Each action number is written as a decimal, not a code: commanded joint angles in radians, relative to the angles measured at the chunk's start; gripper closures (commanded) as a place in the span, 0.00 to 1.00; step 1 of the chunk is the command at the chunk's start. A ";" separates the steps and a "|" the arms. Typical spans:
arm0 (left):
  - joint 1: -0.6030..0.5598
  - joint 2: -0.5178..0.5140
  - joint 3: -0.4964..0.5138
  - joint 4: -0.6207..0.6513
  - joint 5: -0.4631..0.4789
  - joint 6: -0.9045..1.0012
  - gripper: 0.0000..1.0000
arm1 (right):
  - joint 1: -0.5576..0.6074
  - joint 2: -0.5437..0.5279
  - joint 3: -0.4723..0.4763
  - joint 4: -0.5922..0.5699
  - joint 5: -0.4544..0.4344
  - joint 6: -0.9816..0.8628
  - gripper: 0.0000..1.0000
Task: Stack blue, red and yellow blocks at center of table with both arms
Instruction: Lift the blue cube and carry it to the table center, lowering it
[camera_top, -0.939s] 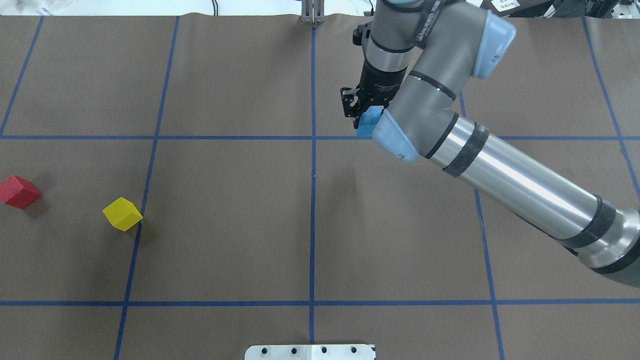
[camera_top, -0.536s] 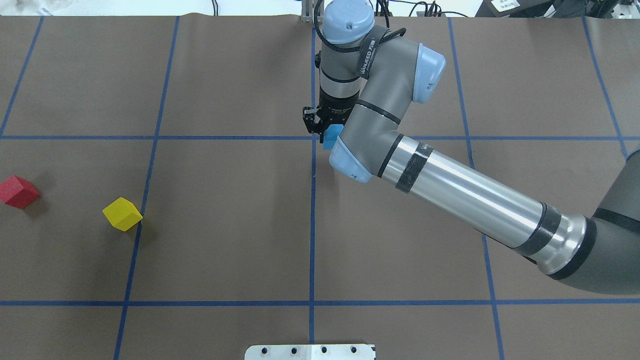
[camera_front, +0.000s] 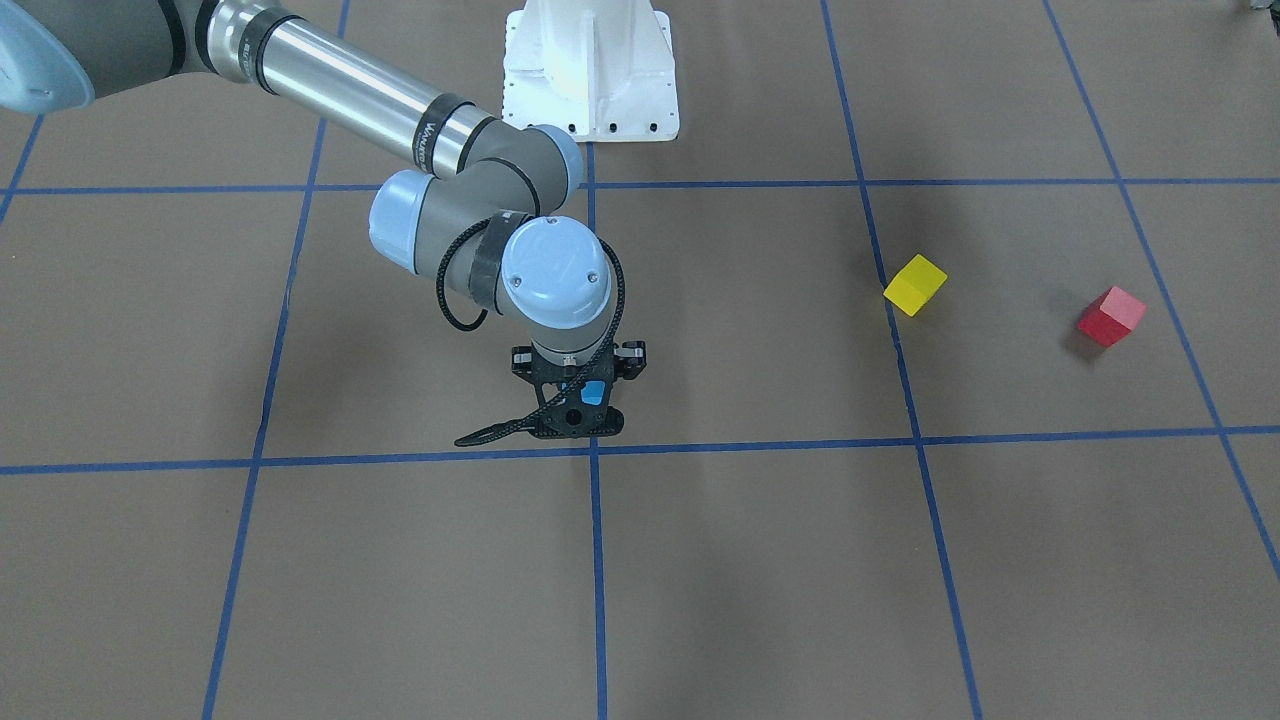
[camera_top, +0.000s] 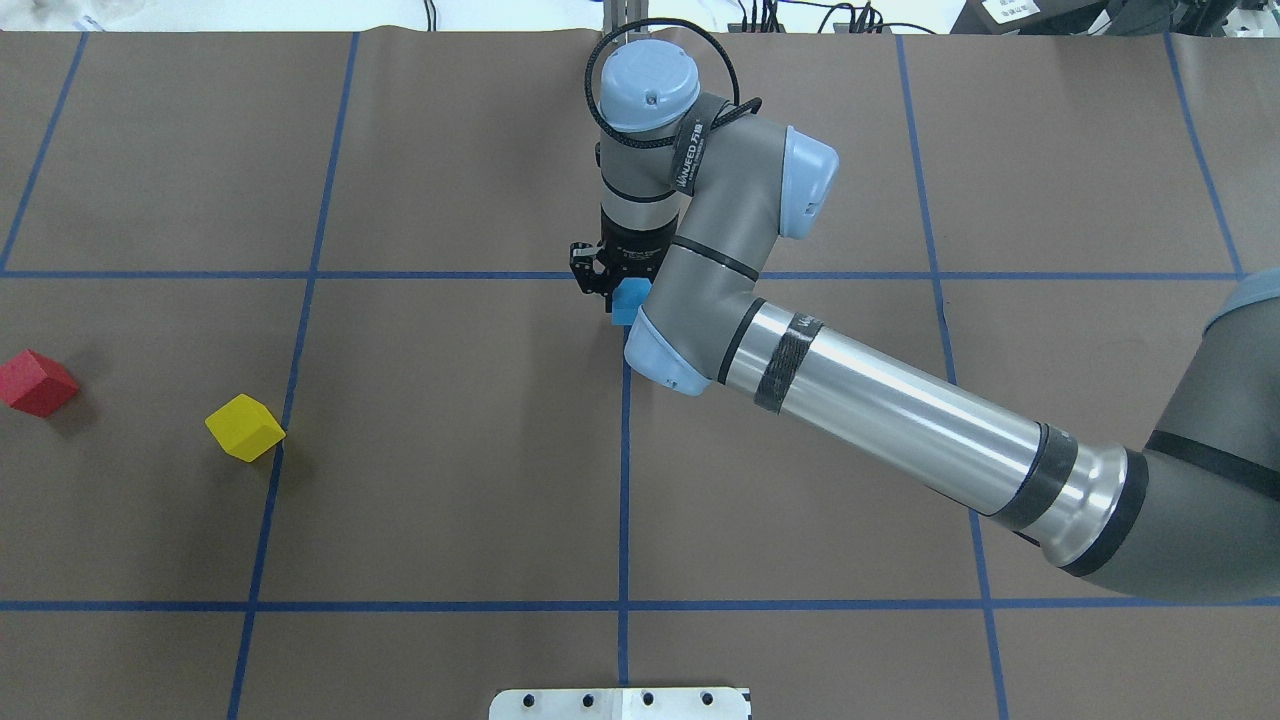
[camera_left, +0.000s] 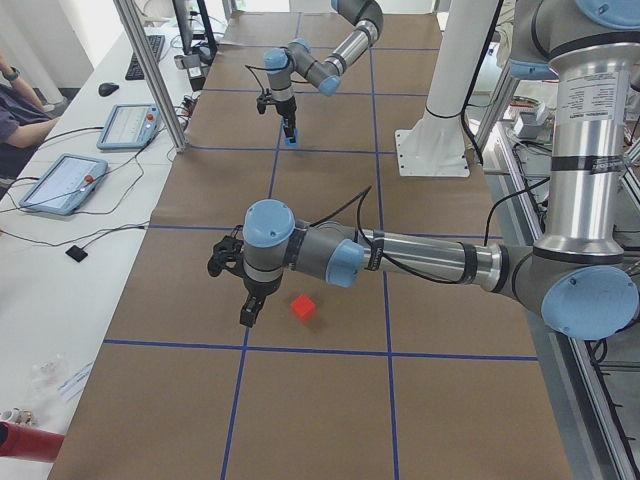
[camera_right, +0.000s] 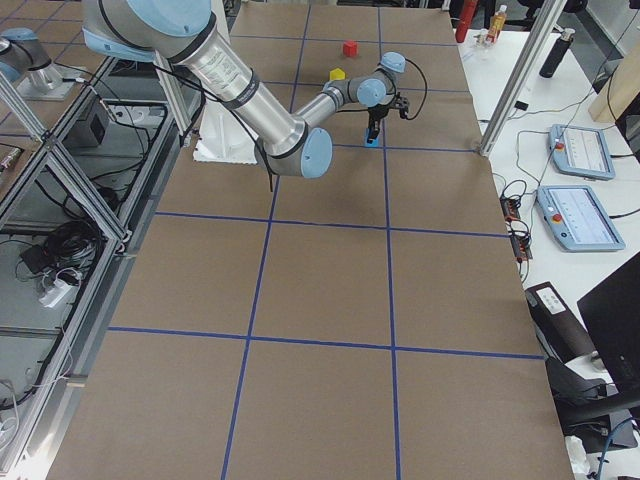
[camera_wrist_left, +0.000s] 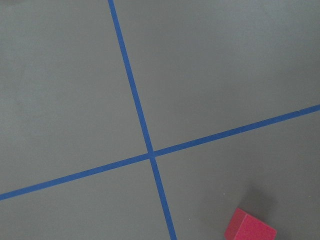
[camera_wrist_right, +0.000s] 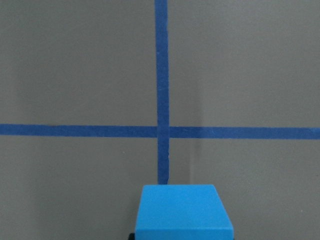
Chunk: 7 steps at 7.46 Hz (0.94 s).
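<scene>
My right gripper (camera_top: 612, 297) is shut on the blue block (camera_top: 628, 300) and holds it low by the central tape crossing (camera_wrist_right: 161, 131). The block also shows in the front view (camera_front: 592, 391) and in the right wrist view (camera_wrist_right: 184, 212). The yellow block (camera_top: 245, 427) and the red block (camera_top: 38, 383) lie on the table's left side. My left gripper (camera_left: 248, 315) hangs high above the table near the red block (camera_left: 303, 308) and shows only in the left side view, so I cannot tell whether it is open. The left wrist view has the red block (camera_wrist_left: 249, 227) at its lower right.
Brown paper with blue tape grid lines (camera_top: 624, 450) covers the table. The white robot base (camera_front: 590, 70) stands at the robot's edge. My right forearm (camera_top: 900, 420) crosses the right half of the table. Tablets (camera_left: 62, 180) lie on a side desk.
My right arm has swung to the left with the blue block, from right of the centre line to the central tape crossing. The red and yellow blocks have not moved.
</scene>
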 joint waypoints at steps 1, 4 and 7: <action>0.000 -0.006 0.005 0.003 0.000 0.000 0.00 | -0.013 0.001 -0.006 0.015 0.000 0.006 0.84; 0.000 -0.007 0.009 0.006 0.000 -0.002 0.00 | -0.030 -0.028 -0.004 0.089 -0.025 0.003 0.01; 0.000 -0.007 0.009 0.006 0.000 -0.020 0.00 | 0.004 -0.041 0.026 0.080 -0.012 -0.009 0.01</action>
